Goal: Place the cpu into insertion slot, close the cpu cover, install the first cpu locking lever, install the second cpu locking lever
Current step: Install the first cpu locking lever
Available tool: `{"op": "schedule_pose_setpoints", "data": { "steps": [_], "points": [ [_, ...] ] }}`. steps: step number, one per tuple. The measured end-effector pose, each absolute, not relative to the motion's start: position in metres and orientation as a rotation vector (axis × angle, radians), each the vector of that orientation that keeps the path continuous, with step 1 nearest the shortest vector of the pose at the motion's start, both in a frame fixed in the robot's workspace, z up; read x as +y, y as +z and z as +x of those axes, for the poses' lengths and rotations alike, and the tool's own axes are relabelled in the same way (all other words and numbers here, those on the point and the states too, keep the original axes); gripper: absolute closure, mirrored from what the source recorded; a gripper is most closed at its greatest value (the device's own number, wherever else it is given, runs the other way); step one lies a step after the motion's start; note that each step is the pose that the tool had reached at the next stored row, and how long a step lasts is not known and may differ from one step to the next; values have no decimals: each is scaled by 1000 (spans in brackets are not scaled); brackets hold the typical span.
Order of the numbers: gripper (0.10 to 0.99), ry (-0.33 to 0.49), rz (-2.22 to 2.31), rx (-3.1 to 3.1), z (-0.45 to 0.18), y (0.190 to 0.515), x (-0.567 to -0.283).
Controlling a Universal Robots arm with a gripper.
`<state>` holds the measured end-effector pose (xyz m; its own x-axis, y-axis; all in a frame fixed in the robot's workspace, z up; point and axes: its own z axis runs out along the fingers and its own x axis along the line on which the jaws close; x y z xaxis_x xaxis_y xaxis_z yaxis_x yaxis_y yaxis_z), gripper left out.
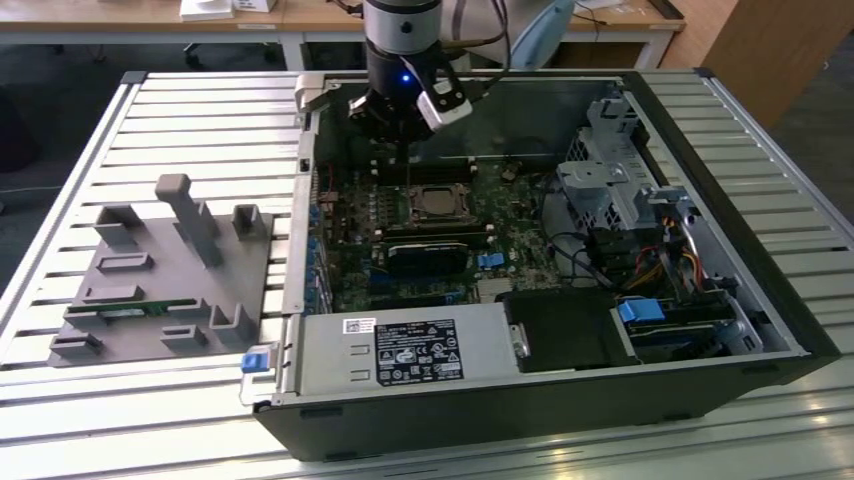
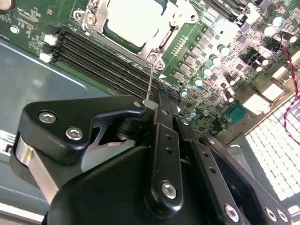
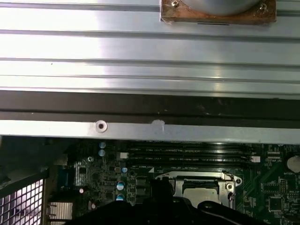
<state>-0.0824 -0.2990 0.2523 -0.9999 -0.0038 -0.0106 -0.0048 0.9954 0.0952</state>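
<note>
The cpu lies flat in the insertion slot on the green motherboard, its grey top also visible in both wrist views. The silver cpu cover lies down around it and hides most of the slot. A thin wire locking lever rises from the socket's corner to my fingertips. My gripper is shut, with the lever's free end pinched at its tips. In the exterior view my gripper hangs inside the open case, just behind the socket.
Long black memory slots run beside the socket. The case's rear wall stands close behind. A power supply fills the front, and a drive cage is at the exterior view's right. A grey parts fixture lies outside the case.
</note>
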Motion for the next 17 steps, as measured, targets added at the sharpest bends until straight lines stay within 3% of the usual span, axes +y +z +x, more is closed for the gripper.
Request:
{"op": "schedule_pose_setpoints", "data": {
  "steps": [11, 17],
  "points": [
    [969, 150, -7, 3128, -69, 252, -299],
    [969, 222, -7, 3123, -69, 250, -299]
  ]
}}
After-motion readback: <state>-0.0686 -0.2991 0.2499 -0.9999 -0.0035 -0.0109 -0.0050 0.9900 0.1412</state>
